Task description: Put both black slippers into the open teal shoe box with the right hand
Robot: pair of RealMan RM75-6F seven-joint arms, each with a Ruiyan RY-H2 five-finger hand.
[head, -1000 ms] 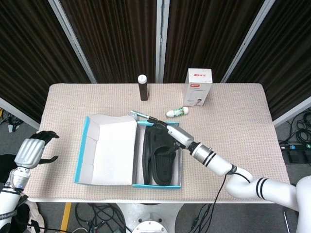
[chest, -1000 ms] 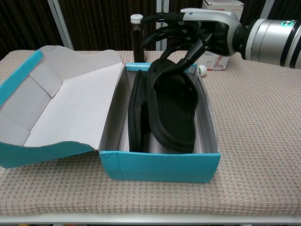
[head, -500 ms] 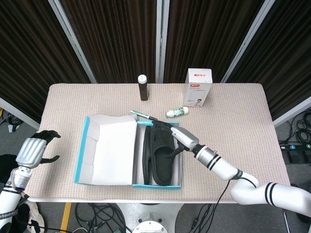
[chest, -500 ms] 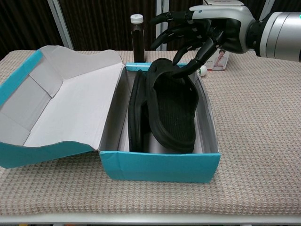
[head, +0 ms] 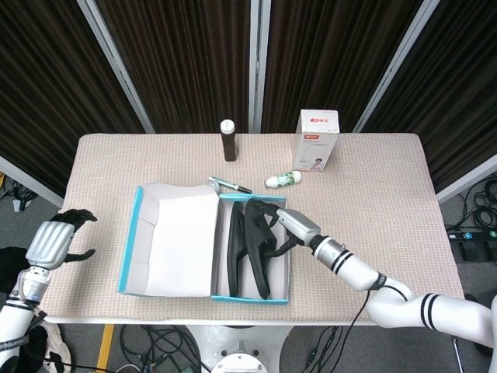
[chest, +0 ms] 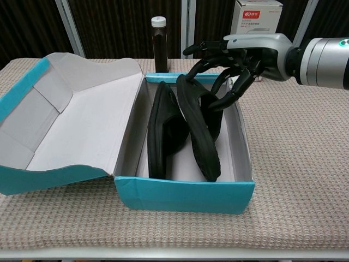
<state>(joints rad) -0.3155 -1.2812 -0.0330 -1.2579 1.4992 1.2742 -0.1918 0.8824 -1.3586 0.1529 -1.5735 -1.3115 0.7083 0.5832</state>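
Note:
The open teal shoe box (head: 131, 242) (chest: 185, 194) sits at the table's front middle, its lid (head: 180, 241) (chest: 76, 125) folded out to the left. Both black slippers stand on edge inside it. The left slipper (head: 234, 250) (chest: 162, 130) leans by the lid side. My right hand (head: 284, 225) (chest: 235, 59) is over the box's far right corner and grips the right slipper (head: 257, 256) (chest: 202, 137) at its strap end, fingers hooked over the top edge. My left hand (head: 57, 238) hangs open off the table's left edge, holding nothing.
A brown bottle (head: 228, 141) (chest: 158, 43) and a white carton (head: 319, 140) (chest: 257, 11) stand at the back. A small white-and-green bottle (head: 283, 179) and a pen (head: 229, 184) lie just behind the box.
The right slipper has turned from lying tilted open side up to standing on its edge beside the other. My right hand has dropped lower onto its strap end. The left hand has not moved.

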